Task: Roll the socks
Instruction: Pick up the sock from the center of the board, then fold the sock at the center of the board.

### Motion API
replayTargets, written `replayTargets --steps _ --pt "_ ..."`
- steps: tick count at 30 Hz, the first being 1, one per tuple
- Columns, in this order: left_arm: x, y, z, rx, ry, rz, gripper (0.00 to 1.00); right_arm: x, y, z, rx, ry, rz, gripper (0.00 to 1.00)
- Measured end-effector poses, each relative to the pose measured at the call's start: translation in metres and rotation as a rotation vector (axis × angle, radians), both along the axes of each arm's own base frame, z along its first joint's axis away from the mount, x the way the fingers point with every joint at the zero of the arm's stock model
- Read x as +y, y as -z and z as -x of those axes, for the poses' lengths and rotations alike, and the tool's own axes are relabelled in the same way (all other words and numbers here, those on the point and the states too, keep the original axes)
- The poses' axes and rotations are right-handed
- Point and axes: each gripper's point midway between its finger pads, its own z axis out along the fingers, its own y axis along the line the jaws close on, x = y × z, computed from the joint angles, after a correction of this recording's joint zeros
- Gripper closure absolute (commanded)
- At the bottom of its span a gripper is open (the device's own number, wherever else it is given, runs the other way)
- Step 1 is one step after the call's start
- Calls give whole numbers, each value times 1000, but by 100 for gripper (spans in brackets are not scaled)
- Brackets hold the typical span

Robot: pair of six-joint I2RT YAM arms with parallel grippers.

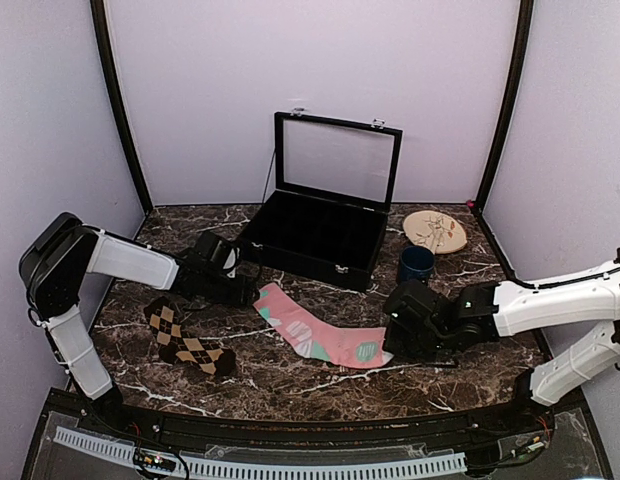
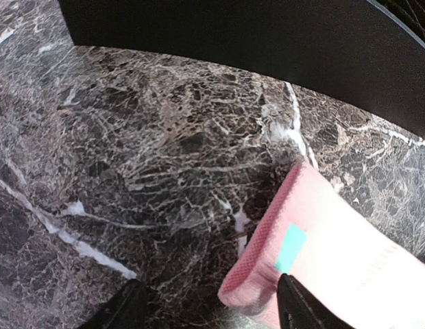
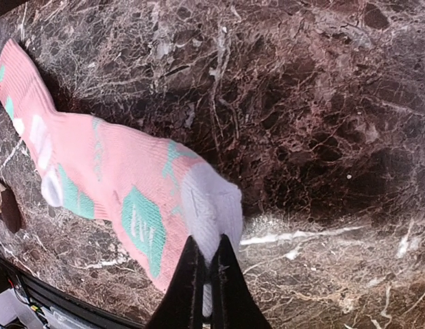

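Top external view: pink sock flat on the marble table, in front of the black case, cuff by the left gripper, toe at the right gripper. Well apart to its left, the brown argyle sock. Right wrist view: jaws pressed together on the white toe. Left wrist view: jaws apart, pink cuff lying low between them.

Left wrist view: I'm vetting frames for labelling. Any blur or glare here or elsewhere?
Left wrist: table sharp, pink sock cuff slightly soft, fingertips dark and blurred. Right wrist: pale glare on the table beside the sock's white toe. Top external: even light, soft shadows.
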Motion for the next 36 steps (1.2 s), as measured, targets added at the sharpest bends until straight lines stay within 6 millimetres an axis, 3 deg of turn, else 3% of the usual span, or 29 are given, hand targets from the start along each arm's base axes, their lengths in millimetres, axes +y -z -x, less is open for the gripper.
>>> replayTargets --steps 5,9,14,20,28,36 --pt "-6 2 1 -2 15 5 49 5 -12 -3 -8 -15 7 97" --pt "-10 4 -3 -16 20 9 63 23 -23 -10 -21 -39 -9 97" --pt "-12 5 -4 -26 24 10 73 47 -36 -19 -33 -71 -40 97" --pt "-13 6 -6 -32 23 9 75 79 -51 -33 -50 -105 -93 97" --pt "-12 8 -6 -41 13 11 75 105 -75 -60 -78 -108 -176 100" --pt "-11 8 -5 -47 -8 25 79 153 -92 -85 -107 -157 -243 100"
